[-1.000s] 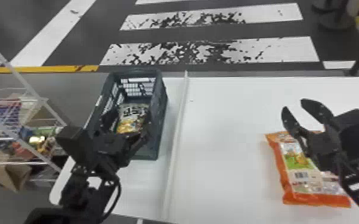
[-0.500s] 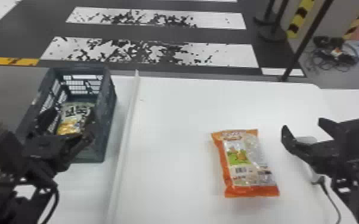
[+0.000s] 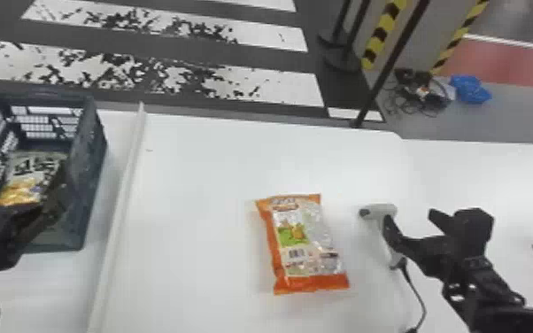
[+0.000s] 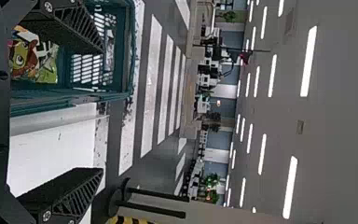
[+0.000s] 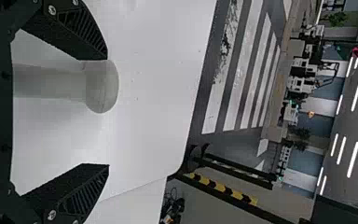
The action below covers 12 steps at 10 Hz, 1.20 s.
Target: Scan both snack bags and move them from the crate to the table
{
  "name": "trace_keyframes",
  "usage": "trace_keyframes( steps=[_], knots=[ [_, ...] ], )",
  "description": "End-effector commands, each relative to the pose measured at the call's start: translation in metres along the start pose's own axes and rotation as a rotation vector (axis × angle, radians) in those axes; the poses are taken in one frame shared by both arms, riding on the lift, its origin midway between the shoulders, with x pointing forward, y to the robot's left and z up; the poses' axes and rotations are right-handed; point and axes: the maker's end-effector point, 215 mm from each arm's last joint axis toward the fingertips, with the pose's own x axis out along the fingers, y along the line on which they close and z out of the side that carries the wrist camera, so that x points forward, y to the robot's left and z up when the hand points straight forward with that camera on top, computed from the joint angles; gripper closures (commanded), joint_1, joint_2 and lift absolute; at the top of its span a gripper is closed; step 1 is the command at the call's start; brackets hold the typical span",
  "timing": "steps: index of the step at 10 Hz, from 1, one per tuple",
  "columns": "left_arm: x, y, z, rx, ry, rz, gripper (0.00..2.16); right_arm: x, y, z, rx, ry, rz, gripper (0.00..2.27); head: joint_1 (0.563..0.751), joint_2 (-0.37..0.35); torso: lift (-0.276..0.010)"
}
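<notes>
Crate: cut off; snack bag inside, part-hidden from you.
Left gripper: jaws wide.
Right gripper: jaws wide.

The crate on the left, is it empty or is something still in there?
Not empty: the crate holds a snack bag, its printed front visible inside the walls in the head view.

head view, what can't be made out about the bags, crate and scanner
All in the head view:
- crate: left side partly cut off by the edge
- bag in the crate: near end hidden by the left hand
- orange bag: underside hidden against the table; fine print too small
- scanner: handle partly behind the right hand
</notes>
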Motion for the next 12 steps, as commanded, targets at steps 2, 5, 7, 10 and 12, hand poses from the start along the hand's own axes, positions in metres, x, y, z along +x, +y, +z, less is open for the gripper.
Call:
trace_keyframes(
  steps=[2, 5, 7, 10, 12],
  knots=[
    [0.000, 0.000, -0.003, -0.002, 0.005, 0.001, 0.10, 0.010, 0.008, -0.022, 0.023, 0.035, 0.037, 0.13, 0.695, -0.218, -0.088],
    [0.002, 0.001, -0.008, -0.004, 0.009, 0.002, 0.10, 0.023, 0.011, -0.055, 0.039, 0.138, 0.073, 0.27, 0.695, -0.215, -0.088],
    [0.002, 0.002, -0.010, -0.006, 0.011, 0.004, 0.10, 0.024, 0.010, -0.068, 0.011, 0.200, 0.078, 1.00, 0.695, -0.216, -0.088],
    [0.003, 0.001, -0.010, -0.011, 0.009, 0.000, 0.10, 0.021, 0.005, -0.060, 0.005, 0.199, 0.064, 2.25, 0.695, -0.223, -0.088],
    [0.003, 0.001, -0.010, -0.013, 0.009, 0.000, 0.10, 0.002, 0.011, -0.036, 0.004, 0.160, 0.065, 2.25, 0.695, -0.225, -0.088]
  ],
)
